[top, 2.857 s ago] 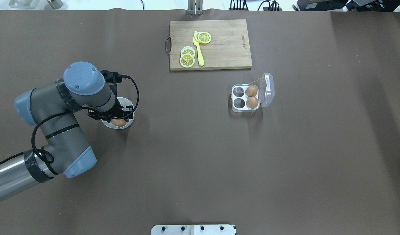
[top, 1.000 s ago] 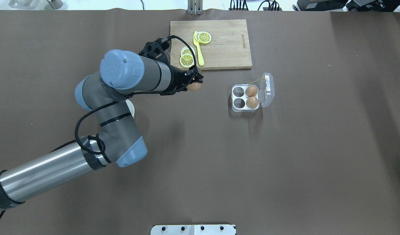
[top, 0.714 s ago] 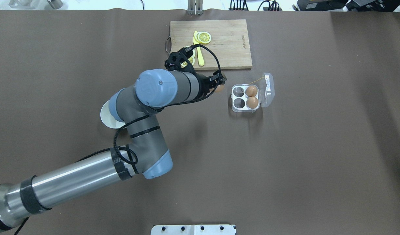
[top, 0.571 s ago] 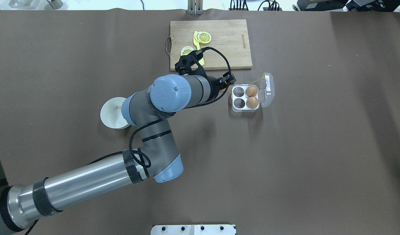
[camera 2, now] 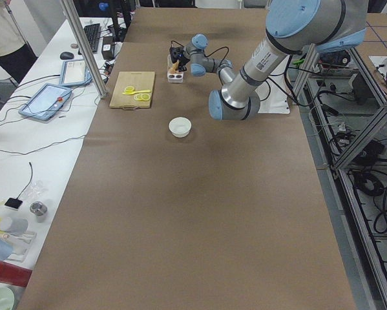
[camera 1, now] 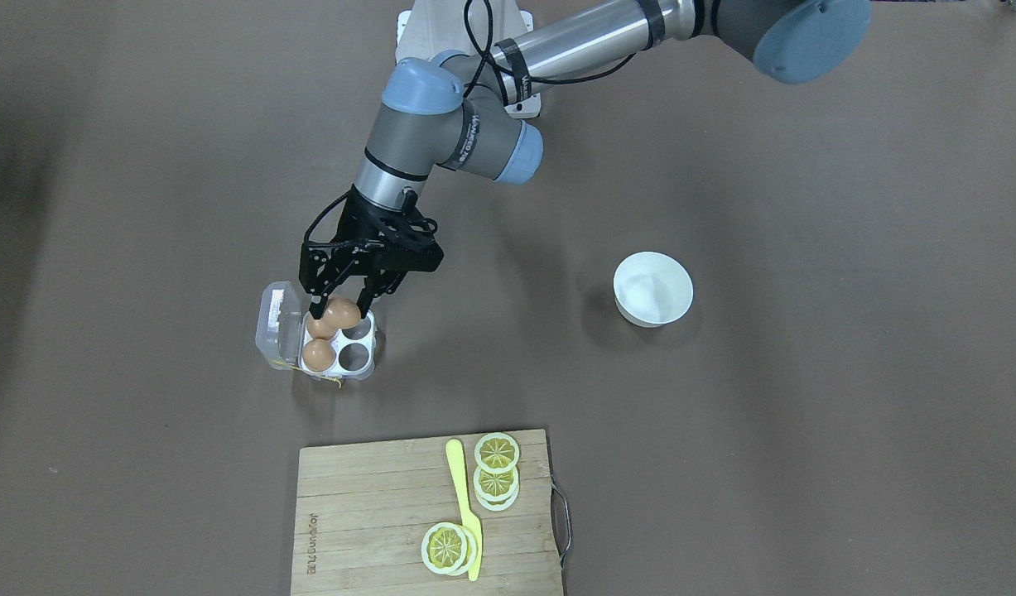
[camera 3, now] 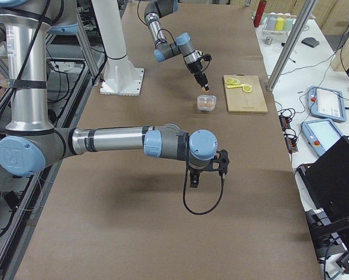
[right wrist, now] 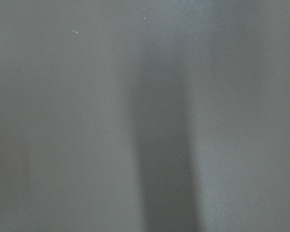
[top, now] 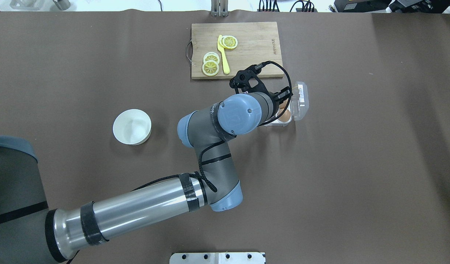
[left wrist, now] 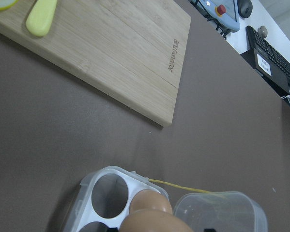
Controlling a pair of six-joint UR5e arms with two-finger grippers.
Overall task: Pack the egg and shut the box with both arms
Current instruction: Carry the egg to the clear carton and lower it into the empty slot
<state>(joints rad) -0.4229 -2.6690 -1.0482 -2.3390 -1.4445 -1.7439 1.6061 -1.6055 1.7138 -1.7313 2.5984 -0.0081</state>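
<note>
Left pincer [camera 1: 339,315], clamping the egg [camera 1: 343,314], has travelled from the bowl [camera 1: 652,288] to above the empty cells of the box [camera 1: 272,324]; lowering likely comes next.

Overhead camera is behind the robot, looking forward and down over the brown tabletop [top: 338,183]; front-facing one looks down from the opposite side, flipped. Both share the rectangular wooden cutting board [top: 254,47], round white bowl [top: 132,126] and small square clear-plastic egg box [top: 301,104]. Side cameras look along the tabletop from its ends, far off. Left wrist camera hangs close over box and board corner, smooth orange-brown egg [left wrist: 157,223] at bottom edge; right wrist shows only blurred grey.
</note>
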